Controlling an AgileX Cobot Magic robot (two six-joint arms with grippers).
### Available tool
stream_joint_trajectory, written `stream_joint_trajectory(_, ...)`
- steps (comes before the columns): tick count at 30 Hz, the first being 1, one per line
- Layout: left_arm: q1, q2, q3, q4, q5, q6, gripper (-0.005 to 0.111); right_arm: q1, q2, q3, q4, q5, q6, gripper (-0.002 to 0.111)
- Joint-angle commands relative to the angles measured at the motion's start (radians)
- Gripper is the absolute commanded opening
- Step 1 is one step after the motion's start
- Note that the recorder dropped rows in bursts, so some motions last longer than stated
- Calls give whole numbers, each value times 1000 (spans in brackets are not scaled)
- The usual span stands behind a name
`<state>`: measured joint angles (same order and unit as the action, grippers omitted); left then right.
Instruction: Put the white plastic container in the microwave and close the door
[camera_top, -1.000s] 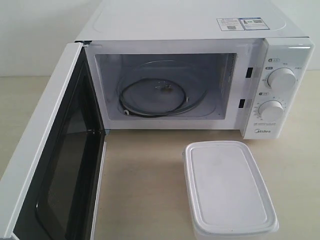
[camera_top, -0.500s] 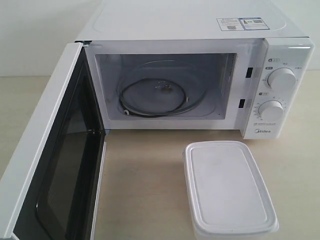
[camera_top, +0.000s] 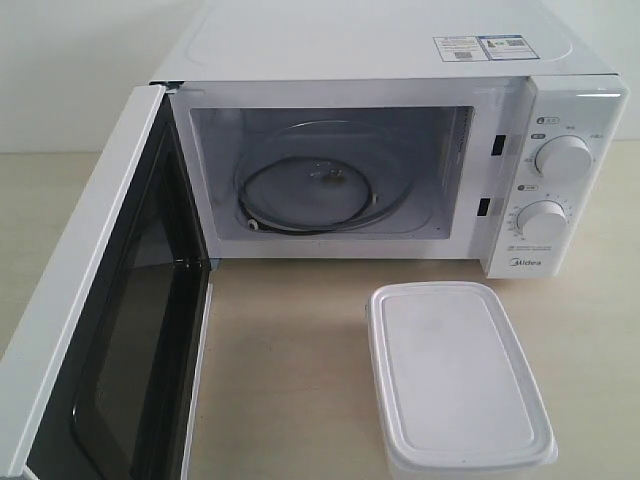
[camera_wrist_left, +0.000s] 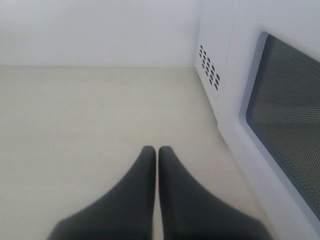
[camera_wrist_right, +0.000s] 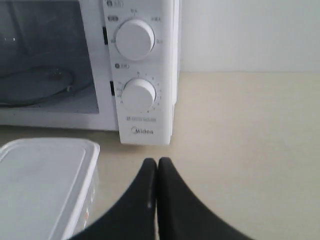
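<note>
The white plastic container (camera_top: 457, 375) lies lidded on the table in front of the microwave (camera_top: 400, 60), below its dial panel. The door (camera_top: 110, 330) is swung wide open at the left, its dark window facing inward. A glass turntable (camera_top: 318, 195) rests in the empty cavity. Neither gripper shows in the exterior view. In the left wrist view my left gripper (camera_wrist_left: 157, 150) is shut and empty above bare table, beside the door's outer face (camera_wrist_left: 280, 115). In the right wrist view my right gripper (camera_wrist_right: 157, 162) is shut and empty, just beside the container (camera_wrist_right: 42, 182), short of the dial panel (camera_wrist_right: 137, 75).
The light wooden table (camera_top: 290, 350) extends in front of the microwave and on both its sides. A white wall (camera_top: 60, 60) stands behind. Two round dials (camera_top: 562, 158) sit on the microwave's right panel.
</note>
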<state>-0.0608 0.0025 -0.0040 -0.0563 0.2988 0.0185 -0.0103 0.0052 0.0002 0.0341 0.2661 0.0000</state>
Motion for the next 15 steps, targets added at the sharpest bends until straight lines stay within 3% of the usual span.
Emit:
stream_joint_trajectory(1, 1, -2, 4, -9, 2, -3, 4, -5, -5, 0, 0, -155, -9, 0)
stream_joint_trajectory(12, 1, -2, 4, -9, 0, -3, 4, -5, -5, 0, 5, -652, -7, 0)
stream_joint_trajectory(15, 1, -2, 4, -9, 0, -3, 4, -5, -5, -30, 12, -627, -24, 0)
